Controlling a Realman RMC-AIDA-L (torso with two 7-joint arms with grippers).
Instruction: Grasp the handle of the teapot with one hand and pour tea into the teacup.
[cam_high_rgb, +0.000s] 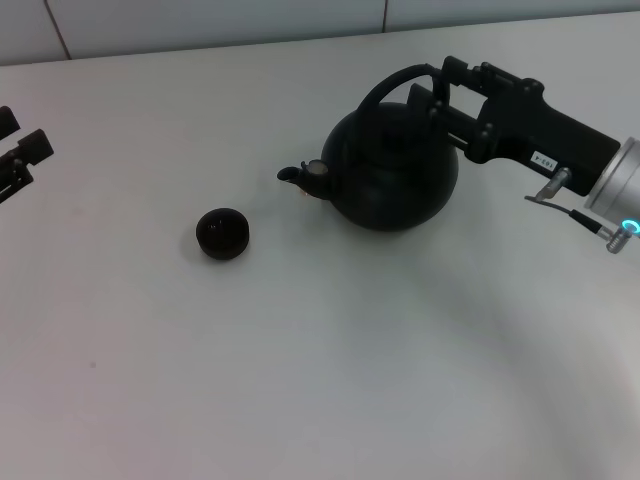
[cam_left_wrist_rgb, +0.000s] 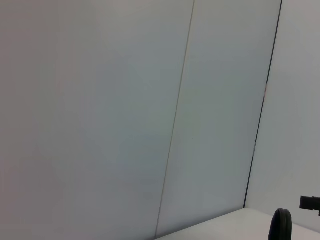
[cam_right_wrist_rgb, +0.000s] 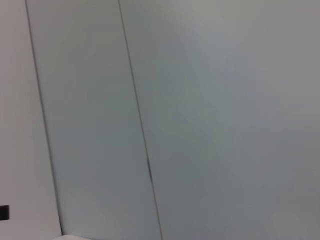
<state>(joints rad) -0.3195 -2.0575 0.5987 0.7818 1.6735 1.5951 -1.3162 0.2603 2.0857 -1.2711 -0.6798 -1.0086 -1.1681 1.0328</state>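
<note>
Teapot (cam_high_rgb: 392, 172) looks heavy, rigid, smooth; best hold is wrapped crown of handle (cam_high_rgb: 400, 78). Right gripper (cam_high_rgb: 440, 85) spread around handle. Teacup (cam_high_rgb: 222, 234) apart. Left gripper (cam_high_rgb: 18, 150) moving above the table.

My right pincer (cam_high_rgb: 440, 85): matte black, blocky body with two long black fingers and a small white label. Behind it, my silver cylindrical wrist carries a glowing cyan ring and thin metal fittings. My left pincer (cam_high_rgb: 20, 150): black, angular.

Head camera high, facing down on the table (cam_high_rgb: 300, 380); both wrist cameras toward wall panels (cam_left_wrist_rgb: 100, 100).
</note>
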